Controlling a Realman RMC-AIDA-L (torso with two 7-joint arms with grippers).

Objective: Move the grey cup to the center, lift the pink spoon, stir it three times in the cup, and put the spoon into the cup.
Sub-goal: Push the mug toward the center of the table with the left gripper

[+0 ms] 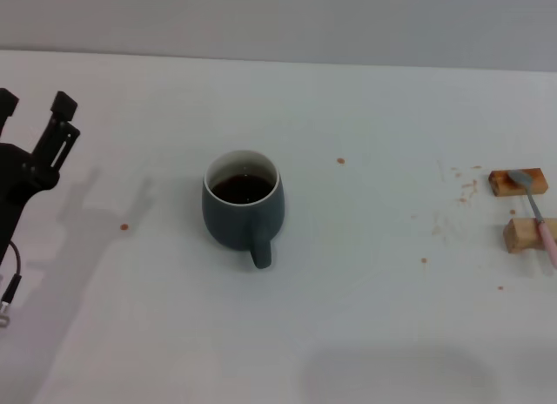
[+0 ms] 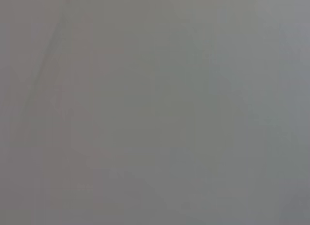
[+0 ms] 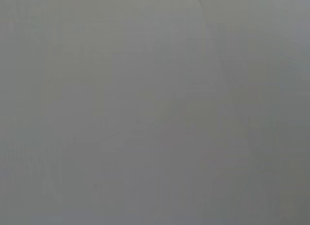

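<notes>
Roughly mid-frame in the head view sits one grey cup [image 1: 243,209], a squat rounded ceramic mug, glossy dark blue-grey outside, pale inner rim, dark liquid inside, loop handle pointing toward the bottom of the frame. It stands upright on the white table [image 1: 365,317], a smooth matte surface with a few small reddish specks scattered right of centre and one speck left of the cup. At the far right edge lies one pink spoon [image 1: 538,215], slim, pale pink handle, grey metal bowl; the bowl rests on the upper of two small wooden blocks [image 1: 517,182], the handle crosses the lower block and runs toward the right edge. Blocks: two, brown, rectangular, the upper with a darker orange-stained face, the lower paler. Spoon and cup are well apart. At the left edge, upper half, one left gripper [image 1: 35,108] is visible, black, hard angular fingers spread with a clear gap between them, holding nothing, raised above the table and well apart from the cup; a thin cable hangs below it. Right gripper is outside the head view. Both wrist views show only a flat grey blur, nothing identifiable.
</notes>
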